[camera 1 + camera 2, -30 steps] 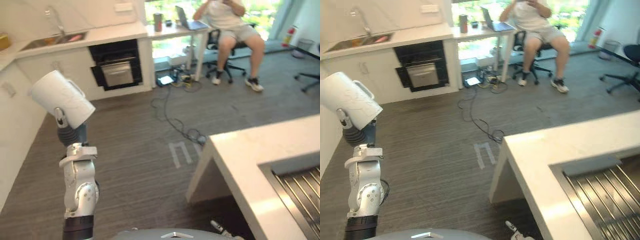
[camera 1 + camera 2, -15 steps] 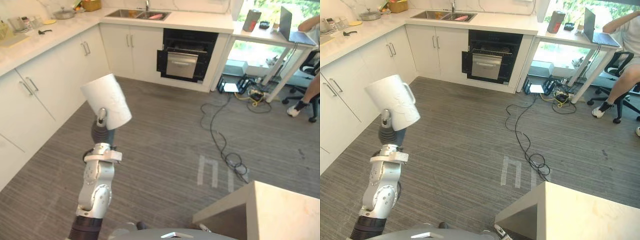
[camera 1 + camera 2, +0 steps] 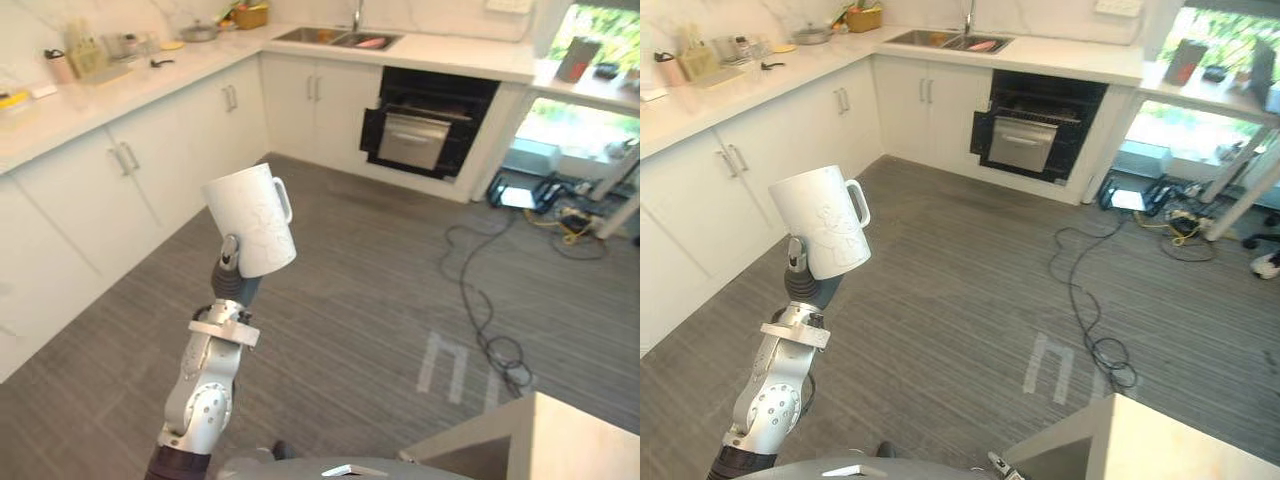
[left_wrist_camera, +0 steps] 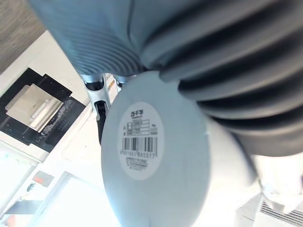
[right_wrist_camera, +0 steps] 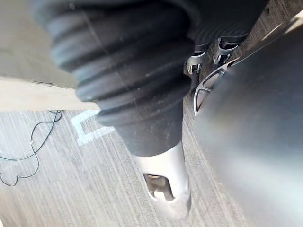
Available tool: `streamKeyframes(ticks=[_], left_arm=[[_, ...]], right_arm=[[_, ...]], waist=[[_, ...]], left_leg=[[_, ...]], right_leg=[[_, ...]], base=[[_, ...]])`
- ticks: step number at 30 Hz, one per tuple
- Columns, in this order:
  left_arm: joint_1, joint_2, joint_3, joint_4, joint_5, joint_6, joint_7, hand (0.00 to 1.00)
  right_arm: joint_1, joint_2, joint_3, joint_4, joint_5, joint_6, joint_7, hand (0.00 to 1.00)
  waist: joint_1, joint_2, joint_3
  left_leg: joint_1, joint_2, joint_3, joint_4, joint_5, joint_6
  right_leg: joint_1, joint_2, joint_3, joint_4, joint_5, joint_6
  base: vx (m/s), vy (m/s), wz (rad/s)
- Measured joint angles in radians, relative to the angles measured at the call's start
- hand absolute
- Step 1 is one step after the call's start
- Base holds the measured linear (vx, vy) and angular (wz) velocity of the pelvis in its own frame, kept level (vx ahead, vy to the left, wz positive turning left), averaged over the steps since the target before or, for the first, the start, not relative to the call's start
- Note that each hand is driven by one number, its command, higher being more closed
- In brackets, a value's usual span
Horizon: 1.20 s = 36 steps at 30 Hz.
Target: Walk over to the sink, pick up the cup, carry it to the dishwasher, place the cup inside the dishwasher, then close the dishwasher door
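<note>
Head view has swung round; left hand (image 3: 230, 255) clasps the white cup (image 3: 252, 218) from beneath, dishwasher (image 3: 425, 135) well beyond it, rightward

White cup (image 4: 161, 194) base, barcode label (image 4: 138, 142)

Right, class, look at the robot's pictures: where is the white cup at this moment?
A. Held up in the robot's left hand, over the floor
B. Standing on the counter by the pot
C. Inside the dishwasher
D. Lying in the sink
A: the cup is raised in the left hand above the grey floor, well short of the dishwasher under the far counter.
</note>
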Motion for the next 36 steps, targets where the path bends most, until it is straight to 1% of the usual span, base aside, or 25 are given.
streamKeyframes(ticks=[1, 2, 3, 4, 6, 7, 8, 10, 11, 17, 18, 23, 24, 25, 26, 27, 28, 29, 30, 31, 32, 33, 34, 35, 36], left_arm=[[0.000, 0.004, 0.000, -0.006, 0.003, -0.001, 0.000, 1.00], [0.000, 0.002, 0.001, -0.007, 0.016, -0.008, -0.002, 1.00], [-0.001, -0.007, 0.002, -0.002, 0.017, -0.010, -0.004, 1.00], [-0.004, -0.007, 0.004, 0.018, 0.018, -0.017, -0.008, 1.00], [-0.022, -0.005, 0.002, 0.040, 0.017, -0.021, -0.013, 1.00], [-0.036, -0.008, -0.006, 0.047, 0.016, -0.021, -0.013, 1.00], [-0.053, -0.006, -0.019, 0.052, 0.016, -0.021, -0.016, 1.00], [-0.077, -0.005, -0.037, 0.064, 0.015, -0.021, -0.019, 1.00], [-0.097, 0.034, -0.059, 0.115, 0.018, -0.017, 0.012, 1.00], [-0.096, 0.033, -0.043, 0.113, 0.023, -0.012, 0.013, 1.00], [-0.096, 0.033, -0.004, 0.102, 0.056, 0.017, 0.029, 1.00], [-0.061, 0.032, 0.134, 0.076, 0.117, 0.098, 0.091, 1.00], [-0.049, 0.031, 0.152, 0.070, 0.126, 0.107, 0.099, 1.00], [-0.034, 0.031, 0.181, 0.068, 0.134, 0.128, 0.109, 1.00], [-0.029, 0.029, 0.213, 0.065, 0.134, 0.154, 0.120, 1.00], [-0.028, 0.026, 0.231, 0.064, 0.133, 0.164, 0.120, 1.00], [-0.020, 0.002, 0.264, 0.060, 0.131, 0.183, 0.119, 1.00], [-0.010, -0.014, 0.277, 0.049, 0.131, 0.191, 0.119, 1.00], [0.006, -0.016, 0.282, 0.041, 0.131, 0.193, 0.119, 1.00], [0.043, -0.017, 0.284, 0.033, 0.130, 0.194, 0.119, 1.00], [0.069, -0.016, 0.284, 0.029, 0.126, 0.194, 0.120, 1.00], [0.077, -0.012, 0.283, 0.030, 0.127, 0.194, 0.121, 1.00], [0.079, -0.004, 0.283, 0.032, 0.131, 0.195, 0.122, 1.00], [0.072, 0.007, 0.276, 0.033, 0.134, 0.195, 0.126, 1.00], [0.065, 0.014, 0.266, 0.034, 0.137, 0.195, 0.129, 1.00]], right_arm=[[-0.001, -0.005, 0.002, -0.001, 0.004, -0.001, -0.001, 0.00], [0.003, -0.026, -0.006, -0.002, 0.024, -0.001, 0.003, 0.00], [0.006, -0.033, -0.015, -0.003, 0.040, -0.003, 0.006, 0.00], [0.018, -0.031, -0.030, -0.004, 0.041, -0.006, 0.014, 0.00], [0.022, -0.011, -0.064, -0.002, 0.042, -0.013, 0.026, 0.00], [0.037, 0.011, -0.093, -0.003, 0.062, -0.026, 0.038, 0.00], [0.058, 0.022, -0.108, -0.006, 0.102, -0.037, 0.057, 0.00], [0.077, 0.025, -0.109, -0.009, 0.132, -0.050, 0.066, 0.00], [0.098, 0.029, -0.051, -0.001, 0.123, -0.023, 0.140, 0.00], [0.102, 0.028, -0.052, -0.002, 0.119, -0.022, 0.145, 0.00], [0.111, 0.026, -0.055, -0.002, 0.115, -0.021, 0.167, 0.00], [0.130, 0.021, -0.060, -0.005, 0.113, -0.008, 0.209, 0.00], [0.131, 0.021, -0.068, -0.005, 0.113, -0.001, 0.210, 0.00], [0.133, 0.025, -0.091, -0.006, 0.114, 0.013, 0.218, 0.00], [0.134, 0.027, -0.107, -0.015, 0.116, 0.035, 0.225, 0.00], [0.139, 0.027, -0.108, -0.022, 0.117, 0.051, 0.233, 0.00], [0.170, 0.023, -0.123, -0.053, 0.122, 0.087, 0.255, 0.00], [0.170, 0.013, -0.129, -0.068, 0.137, 0.088, 0.264, 0.00], [0.171, 0.018, -0.129, -0.071, 0.137, 0.090, 0.262, 0.00], [0.173, 0.028, -0.145, -0.062, 0.150, 0.087, 0.262, 0.00], [0.168, 0.035, -0.144, -0.051, 0.164, 0.078, 0.264, 0.00], [0.164, 0.039, -0.144, -0.044, 0.163, 0.065, 0.268, 0.00], [0.156, 0.051, -0.145, -0.042, 0.158, 0.034, 0.273, 0.00], [0.150, 0.055, -0.143, -0.043, 0.155, 0.004, 0.279, 0.00], [0.149, 0.055, -0.143, -0.043, 0.155, -0.008, 0.288, 0.00]], waist=[[-0.008, 0.000, 0.000], [-0.019, 0.028, -0.006], [-0.025, 0.044, -0.010], [-0.049, 0.047, -0.014], [-0.070, 0.044, -0.010], [-0.089, 0.036, -0.006], [-0.103, 0.027, -0.001], [-0.096, 0.021, 0.000], [-0.130, -0.026, -0.049], [-0.130, -0.023, -0.051], [-0.130, -0.021, -0.052], [-0.128, -0.017, -0.055], [-0.127, -0.018, -0.054], [-0.118, -0.023, -0.057], [-0.105, -0.044, -0.062], [-0.102, -0.055, -0.056], [-0.103, -0.050, -0.042], [-0.106, -0.043, -0.039], [-0.104, -0.047, -0.031], [-0.095, -0.046, -0.037], [-0.079, -0.045, -0.037], [-0.076, -0.045, -0.036], [-0.070, -0.042, -0.030], [-0.072, -0.026, -0.017], [-0.074, -0.016, -0.010]], left_leg=[[-0.012, 0.022, 0.014, 0.041, -0.002, 0.002], [0.007, 0.079, 0.012, 0.023, 0.036, -0.063], [0.027, 0.070, -0.013, -0.015, 0.028, -0.082], [0.041, 0.041, 0.004, -0.057, 0.044, -0.067], [0.058, 0.017, 0.004, -0.102, 0.068, -0.058], [0.073, 0.015, 0.043, -0.135, 0.056, -0.053], [0.093, 0.041, 0.147, -0.128, 0.056, -0.060], [0.115, 0.024, 0.144, -0.124, 0.075, -0.049], [0.141, 0.044, 0.194, -0.222, 0.147, -0.062], [0.137, 0.045, 0.197, -0.222, 0.147, -0.062], [0.133, 0.046, 0.197, -0.222, 0.147, -0.062], [0.121, 0.039, 0.192, -0.224, 0.143, -0.057], [0.113, 0.037, 0.192, -0.224, 0.142, -0.056], [0.102, 0.032, 0.195, -0.215, 0.136, -0.047], [0.081, 0.013, 0.204, -0.098, 0.069, -0.015], [0.067, 0.006, 0.208, -0.004, 0.010, -0.014], [0.079, 0.000, 0.228, 0.092, -0.092, -0.001], [0.098, -0.005, 0.201, 0.087, -0.142, 0.034], [0.110, -0.018, 0.185, 0.085, -0.150, 0.029], [0.127, -0.015, 0.166, 0.077, -0.165, 0.016], [0.140, -0.016, 0.152, 0.050, -0.161, 0.015], [0.145, -0.018, 0.142, 0.038, -0.158, 0.015], [0.165, -0.023, 0.133, 0.007, -0.137, 0.025], [0.186, -0.026, 0.123, -0.015, -0.128, 0.029], [0.199, -0.026, 0.116, -0.020, -0.127, 0.027]], right_leg=[[-0.024, -0.017, 0.014, 0.023, -0.006, 0.009], [-0.056, -0.016, 0.043, 0.072, -0.021, 0.031], [-0.069, -0.020, 0.056, 0.089, -0.025, 0.036], [-0.067, -0.036, 0.065, 0.076, -0.009, 0.041], [-0.047, -0.050, 0.044, 0.053, 0.009, 0.059], [-0.019, -0.068, 0.009, 0.040, 0.025, 0.075], [0.019, -0.072, -0.022, 0.026, 0.029, 0.081], [0.039, -0.083, -0.020, 0.020, 0.031, 0.079], [0.056, 0.006, 0.063, -0.187, 0.167, 0.057], [0.055, 0.012, 0.063, -0.199, 0.169, 0.054], [0.058, 0.017, 0.063, -0.213, 0.174, 0.049], [0.061, 0.016, 0.039, -0.211, 0.164, 0.054], [0.057, 0.013, 0.035, -0.200, 0.152, 0.049], [0.027, -0.009, 0.014, -0.151, 0.105, 0.005], [0.002, -0.059, 0.000, -0.074, 0.073, -0.046], [0.007, -0.082, -0.014, -0.034, 0.052, -0.078], [0.019, -0.132, -0.060, 0.144, 0.039, -0.104], [-0.048, -0.188, -0.049, 0.343, 0.052, -0.114], [-0.091, -0.225, -0.018, 0.448, 0.065, -0.133], [-0.152, -0.217, 0.027, 0.548, -0.003, -0.074], [-0.190, -0.183, 0.018, 0.528, -0.047, -0.055], [-0.203, -0.161, 0.011, 0.489, -0.055, -0.052], [-0.236, -0.111, 0.007, 0.382, -0.055, -0.050], [-0.261, -0.067, 0.013, 0.254, -0.027, -0.025], [-0.264, -0.048, 0.020, 0.173, 0.003, -0.013]], base=[[0.06, 0.078, -0.29], [0.04, 0.055, -0.29], [0.04, 0.096, -0.27], [0.03, 0.118, -0.07], [0.02, 0.114, 0.26], [0.01, 0.104, 0.73], [0.04, 0.077, 0.80], [0.06, 0.036, 0.35], [0.00, 0.000, 0.00], [0.00, -0.001, -0.01], [0.00, 0.000, 0.00], [0.02, -0.016, 0.07], [0.03, -0.011, 0.24], [0.08, 0.030, 0.33], [0.12, 0.052, 0.43], [0.28, 0.123, 0.81], [0.24, 0.137, 0.99], [0.20, 0.164, 1.01], [0.11, 0.137, 0.76], [0.16, 0.090, 0.61], [0.23, 0.048, 0.55], [0.27, 0.000, 0.42], [0.32, -0.007, 0.33], [0.29, -0.012, 0.30], [0.30, -0.017, 0.37]])
